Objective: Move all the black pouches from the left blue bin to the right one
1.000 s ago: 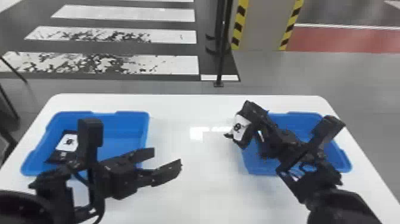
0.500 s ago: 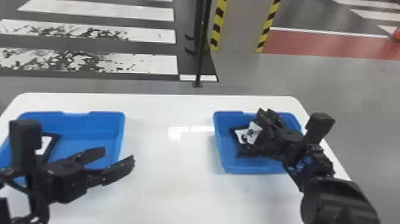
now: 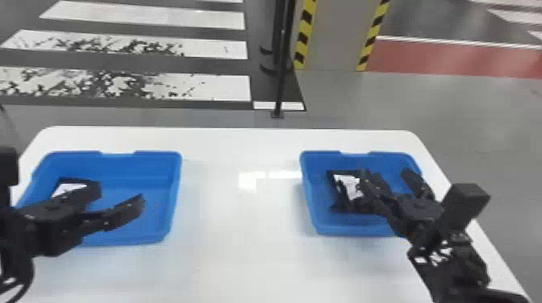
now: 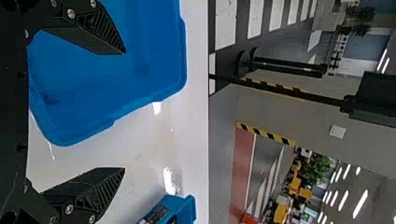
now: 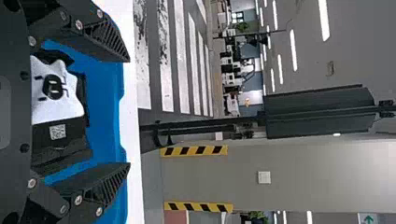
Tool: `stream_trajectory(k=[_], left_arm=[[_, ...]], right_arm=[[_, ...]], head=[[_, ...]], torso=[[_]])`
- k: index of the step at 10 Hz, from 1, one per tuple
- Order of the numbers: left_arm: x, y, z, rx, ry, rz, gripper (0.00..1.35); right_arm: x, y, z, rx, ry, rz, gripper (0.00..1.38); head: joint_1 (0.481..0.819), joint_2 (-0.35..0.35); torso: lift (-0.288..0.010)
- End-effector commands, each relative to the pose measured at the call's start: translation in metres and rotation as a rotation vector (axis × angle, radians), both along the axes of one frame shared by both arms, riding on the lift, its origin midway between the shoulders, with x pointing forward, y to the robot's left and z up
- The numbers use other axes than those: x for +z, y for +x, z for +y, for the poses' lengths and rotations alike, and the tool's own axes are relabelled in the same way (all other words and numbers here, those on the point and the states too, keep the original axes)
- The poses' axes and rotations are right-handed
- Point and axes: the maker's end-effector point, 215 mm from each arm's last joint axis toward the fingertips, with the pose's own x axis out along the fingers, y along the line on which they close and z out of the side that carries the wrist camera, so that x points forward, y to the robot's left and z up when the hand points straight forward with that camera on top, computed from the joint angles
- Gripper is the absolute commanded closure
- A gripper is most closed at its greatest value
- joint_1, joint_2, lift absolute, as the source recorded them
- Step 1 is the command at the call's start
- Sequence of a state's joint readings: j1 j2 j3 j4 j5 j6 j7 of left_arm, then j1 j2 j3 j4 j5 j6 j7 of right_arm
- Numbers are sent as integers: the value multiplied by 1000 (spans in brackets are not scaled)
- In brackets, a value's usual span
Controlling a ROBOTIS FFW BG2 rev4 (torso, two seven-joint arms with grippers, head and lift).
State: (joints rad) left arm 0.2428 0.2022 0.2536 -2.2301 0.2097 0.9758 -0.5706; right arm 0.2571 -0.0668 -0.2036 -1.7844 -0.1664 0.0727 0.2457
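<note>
Fingers spread, our black right gripper (image 3: 386, 175) partly hides a black-and-white pouch (image 3: 342, 201) in the blue plastic bin (image 3: 309, 197); our open left gripper (image 3: 119, 194) partly hides another pouch (image 3: 69, 187)

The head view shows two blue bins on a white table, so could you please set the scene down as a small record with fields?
surface: white table
left bin: blue, holding a black pouch with a white label
right bin: blue, holding at least one black pouch with a white label; exact count unclear
left gripper: at the left bin, fingers apart, nothing between the tips
right gripper: over the right bin, fingers apart, no pouch clamped
task status: unfinished, a pouch remains in the left bin
</note>
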Motion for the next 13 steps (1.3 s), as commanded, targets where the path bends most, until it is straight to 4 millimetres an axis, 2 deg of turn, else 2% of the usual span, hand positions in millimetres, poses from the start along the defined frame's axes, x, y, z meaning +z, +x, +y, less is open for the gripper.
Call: stream_trajectory(k=[1, 4, 5, 7, 8, 10, 13], left_arm=[[-7, 5, 38, 60, 74, 35, 160], [-27, 15, 91, 155, 161, 103, 165], [-40, 15, 108, 187, 179, 144, 165], [-50, 18, 143, 254, 224, 189, 165], [-57, 22, 158, 289, 232, 208, 165], [-73, 37, 168, 309, 243, 249, 165], [-75, 51, 154, 278, 246, 247, 170]], right_arm=[[7, -33, 10, -4, -6, -16, 114], [14, -78, 52, 56, 30, -20, 119], [9, -89, 67, 76, 66, -3, 121], [3, -102, 94, 113, 130, 17, 122], [2, -102, 99, 121, 146, 18, 122], [5, -100, 105, 133, 160, 12, 122], [-6, -101, 114, 150, 187, 42, 124]], head=[[695, -77], [695, 19], [695, 60], [695, 152], [695, 192], [695, 241], [695, 256]], torso=[[-140], [-140], [-140], [-140], [-140], [-140], [-140]])
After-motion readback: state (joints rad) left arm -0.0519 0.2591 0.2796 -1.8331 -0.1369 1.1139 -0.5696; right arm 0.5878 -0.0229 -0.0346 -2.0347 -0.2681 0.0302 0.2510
